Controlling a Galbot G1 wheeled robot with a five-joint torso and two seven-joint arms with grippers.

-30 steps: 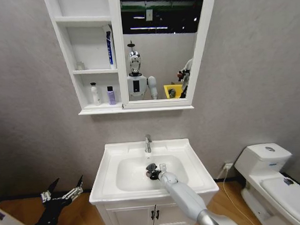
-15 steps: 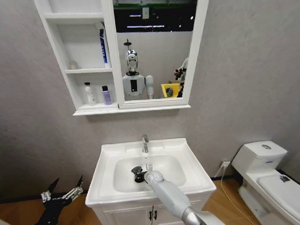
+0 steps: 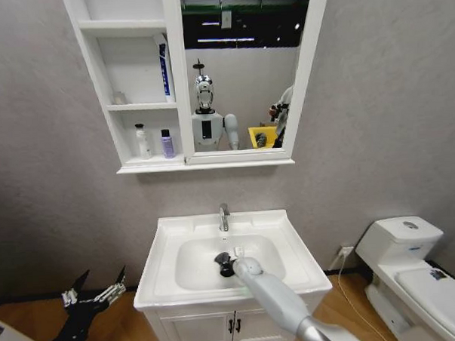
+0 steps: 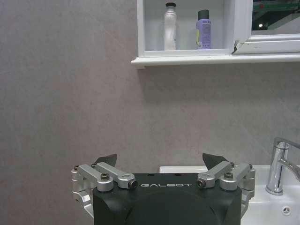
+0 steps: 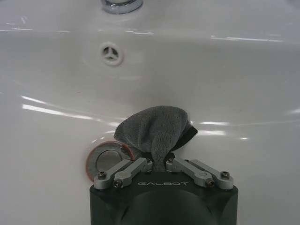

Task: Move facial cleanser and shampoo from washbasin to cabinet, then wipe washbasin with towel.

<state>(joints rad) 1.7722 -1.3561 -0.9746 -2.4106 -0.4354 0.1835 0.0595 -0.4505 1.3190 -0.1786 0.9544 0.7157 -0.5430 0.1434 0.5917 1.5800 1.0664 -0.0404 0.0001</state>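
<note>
The white washbasin point(image 3: 164, 235) stands below the wall cabinet point(image 3: 101, 85). My right gripper point(image 3: 225, 265) reaches down into the bowl, shut on the dark grey towel point(image 3: 220, 259). In the right wrist view the towel point(image 5: 154, 131) bunches out from between the closed fingers of the right gripper point(image 5: 158, 162), pressed on the bowl beside the drain point(image 5: 104, 159). A white bottle point(image 3: 142, 141) and a purple bottle point(image 3: 167, 144) stand on the lowest shelf; I cannot tell which is the facial cleanser or shampoo. My left gripper point(image 3: 93, 292) hangs open, low and left of the basin.
A chrome tap point(image 3: 224, 216) rises at the basin's back edge. A blue-and-white tube point(image 3: 165, 67) stands on the middle shelf. The mirror point(image 3: 242, 72) adjoins the shelves. A white toilet point(image 3: 413, 272) is to the right, and the two-door vanity point(image 3: 219, 329) sits under the basin.
My right gripper has swept the towel left across the bowl and then back toward the middle. The head camera shifted between frames. The left arm has stayed put.
</note>
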